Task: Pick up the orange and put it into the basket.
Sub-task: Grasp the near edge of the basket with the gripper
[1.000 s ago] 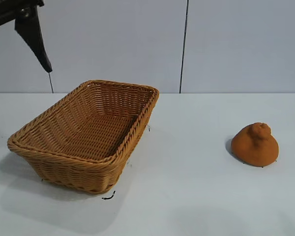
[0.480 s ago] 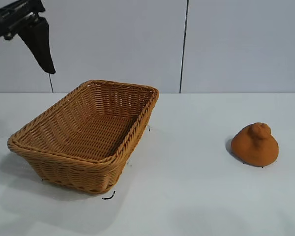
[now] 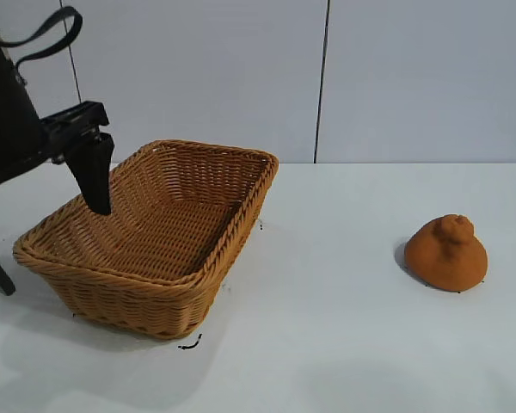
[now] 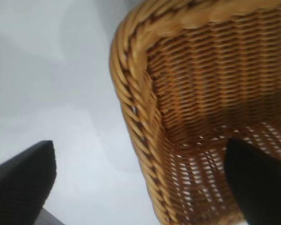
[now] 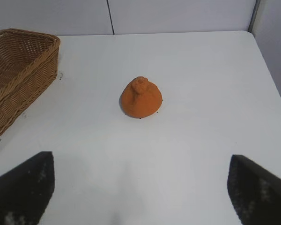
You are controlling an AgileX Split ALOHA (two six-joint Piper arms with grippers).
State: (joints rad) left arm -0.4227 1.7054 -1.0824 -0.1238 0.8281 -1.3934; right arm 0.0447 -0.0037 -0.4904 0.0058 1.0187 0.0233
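Two grippers are mine, and neither holds anything. Nearest to me on the left side, my left gripper (image 4: 140,173) has its fingers spread wide and straddles the basket (image 3: 168,284) at one corner: one finger (image 3: 93,172) hangs just inside the braided rim, over the woven floor, while the other sits outside over the bare white table (image 3: 327,344). I cannot tell whether either finger touches the wicker. From outside the rig, only that inner finger and part of the arm show clearly; the outer finger is largely cut off at the edge.

My right gripper (image 5: 140,187) is parked, fingers wide apart, pointing forward and slightly down across the table. Ahead of it, well beyond the fingertips and roughly centred between them, sits the orange (image 5: 141,97), resting on the table with its knobby bump up. Farther off to one side of it lies the basket, well apart from the fruit.

As for progress, I judge nothing done yet: the orange is untouched and the basket appears empty, though its near wall hides part of the floor. Reaching, grasping, carrying and dropping all remain. The right arm looks better placed for the pick.
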